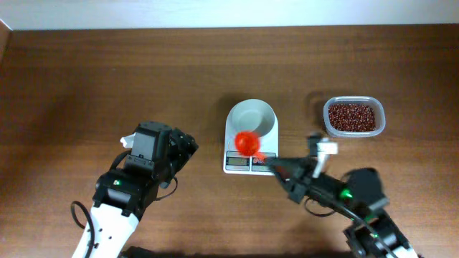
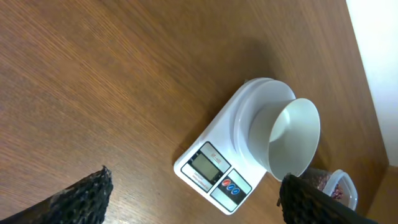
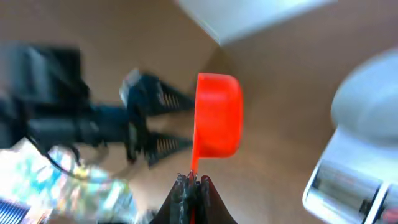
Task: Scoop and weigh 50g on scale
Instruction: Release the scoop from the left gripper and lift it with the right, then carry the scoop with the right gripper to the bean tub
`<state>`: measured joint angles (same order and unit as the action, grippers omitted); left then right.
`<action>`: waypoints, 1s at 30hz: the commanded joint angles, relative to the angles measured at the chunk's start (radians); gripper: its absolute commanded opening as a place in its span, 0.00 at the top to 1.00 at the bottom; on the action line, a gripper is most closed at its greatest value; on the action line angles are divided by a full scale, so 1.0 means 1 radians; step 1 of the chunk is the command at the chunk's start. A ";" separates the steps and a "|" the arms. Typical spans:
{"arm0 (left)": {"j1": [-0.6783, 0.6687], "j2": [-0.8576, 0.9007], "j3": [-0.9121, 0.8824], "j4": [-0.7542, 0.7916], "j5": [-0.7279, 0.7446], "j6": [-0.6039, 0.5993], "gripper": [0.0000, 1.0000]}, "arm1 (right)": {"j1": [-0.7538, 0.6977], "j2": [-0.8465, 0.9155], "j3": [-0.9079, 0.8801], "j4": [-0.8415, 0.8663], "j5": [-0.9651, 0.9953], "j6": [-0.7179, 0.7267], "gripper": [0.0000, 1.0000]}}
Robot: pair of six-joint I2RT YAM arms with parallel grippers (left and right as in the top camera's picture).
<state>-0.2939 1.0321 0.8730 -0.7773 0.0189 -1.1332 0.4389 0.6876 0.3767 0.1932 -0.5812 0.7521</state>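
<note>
The white scale [image 1: 240, 162] stands mid-table with its round white bowl [image 1: 252, 117] on top; no beans show in the bowl. The beans [image 1: 351, 116] lie in a clear tub at the right. My right gripper [image 1: 272, 163] is shut on the handle of an orange-red scoop [image 1: 248, 142], whose cup hangs over the scale's front; in the right wrist view the gripper [image 3: 193, 183] pinches the handle under the cup [image 3: 217, 115]. My left gripper [image 1: 189, 145] stands open and empty left of the scale, which shows between its fingers [image 2: 81, 199].
The clear tub [image 1: 379, 123] sits at the table's right, behind my right arm. A small white part [image 1: 327, 147] on the right arm lies between tub and scale. Bare wood stretches across the back and left of the table.
</note>
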 commanded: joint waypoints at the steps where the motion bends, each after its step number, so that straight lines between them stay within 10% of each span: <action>1: 0.004 0.001 0.003 0.000 0.050 0.010 0.86 | -0.120 -0.150 0.007 0.006 -0.010 0.016 0.96; 2: -0.001 0.001 0.003 0.000 0.057 0.010 1.00 | -0.159 -0.179 0.007 0.006 -0.010 0.015 0.96; 15: -0.472 0.409 0.003 0.418 -0.046 0.249 1.00 | -0.436 -0.190 0.007 0.133 -0.009 0.015 0.96; 26: -0.485 0.613 0.003 0.563 -0.047 0.249 0.89 | -0.435 -0.177 0.007 0.110 -0.002 0.015 0.96; 30: -0.485 0.656 0.003 0.584 -0.089 0.249 1.00 | -0.435 -0.122 0.007 0.111 -0.002 0.015 0.96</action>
<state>-0.7776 1.6665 0.8730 -0.2050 -0.0345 -0.8928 0.0124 0.5411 0.3759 0.2996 -0.5884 0.7639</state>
